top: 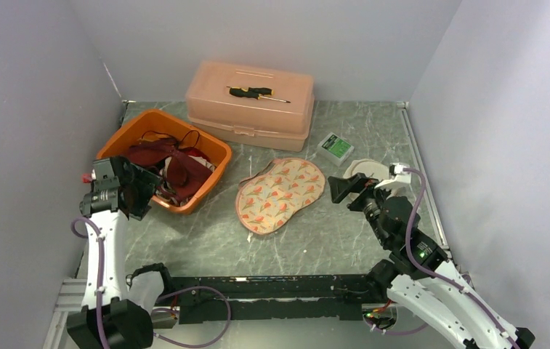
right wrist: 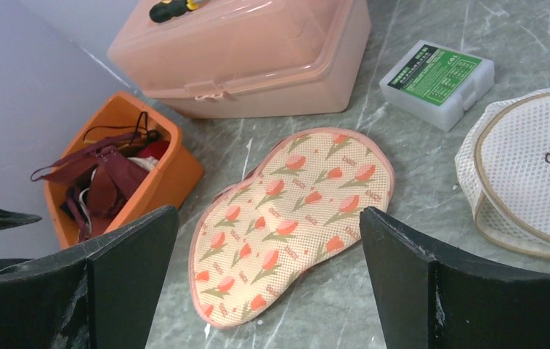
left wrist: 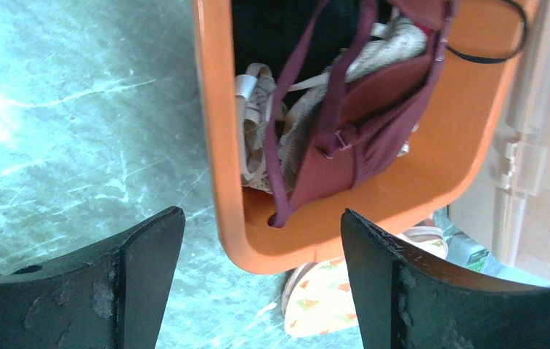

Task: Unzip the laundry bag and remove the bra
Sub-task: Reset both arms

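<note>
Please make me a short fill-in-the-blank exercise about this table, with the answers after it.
The maroon bra lies in the ___ bin. A screwdriver lies on the ___ box. The printed bag lies ___ the bin and the mesh bag. The left gripper and the right gripper are both ___.
Missing words: orange; pink; between; open.

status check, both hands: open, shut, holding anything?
Left hand: open, holding nothing.
Right hand: open, holding nothing.
</note>
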Motion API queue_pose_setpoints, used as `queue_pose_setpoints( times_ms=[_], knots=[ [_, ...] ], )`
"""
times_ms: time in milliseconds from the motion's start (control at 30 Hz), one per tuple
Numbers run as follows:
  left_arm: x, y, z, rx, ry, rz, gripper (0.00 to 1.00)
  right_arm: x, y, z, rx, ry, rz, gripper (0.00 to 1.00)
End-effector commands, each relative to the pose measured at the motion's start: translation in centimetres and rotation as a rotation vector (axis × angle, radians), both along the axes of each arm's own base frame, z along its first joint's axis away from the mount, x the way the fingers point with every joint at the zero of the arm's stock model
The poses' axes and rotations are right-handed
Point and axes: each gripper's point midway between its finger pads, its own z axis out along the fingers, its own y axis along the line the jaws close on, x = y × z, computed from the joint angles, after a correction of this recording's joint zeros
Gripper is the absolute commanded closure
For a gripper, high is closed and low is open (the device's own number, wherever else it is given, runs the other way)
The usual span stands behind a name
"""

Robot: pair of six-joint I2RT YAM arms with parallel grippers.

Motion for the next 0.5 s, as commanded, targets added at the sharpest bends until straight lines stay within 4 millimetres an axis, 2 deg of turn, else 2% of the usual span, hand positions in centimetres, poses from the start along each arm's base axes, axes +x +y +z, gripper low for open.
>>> queue_pose_setpoints(
  times_ms=[0,133,267,367,467],
  knots=[
    [-1.3,-0.3,-2.5,-0.077,0.107,0.031,0.16,-0.2,0.7,0.5,-0.012,-0.018,0.044,0.0],
    [-1.8,0.0,-3.9,-0.089,0.139,0.071,0.18,0.0,0.9,0.0,-0.018,-0.003,0.047,0.0],
    [-0.9,0.1,-5.3,-0.128,0.145,0.099,0.26,0.0,1.1,-0.1,-0.018,-0.002,0.057,0.0],
    [-0.2,-0.3,-5.8,-0.176,0.134,0.114,0.43,0.0,1.4,-0.2,-0.027,-0.001,0.071,0.0],
    [0.5,-0.7,-5.5,-0.205,0.075,0.125,0.55,0.0,1.3,-0.3,-0.032,0.009,0.065,0.0]
  ],
)
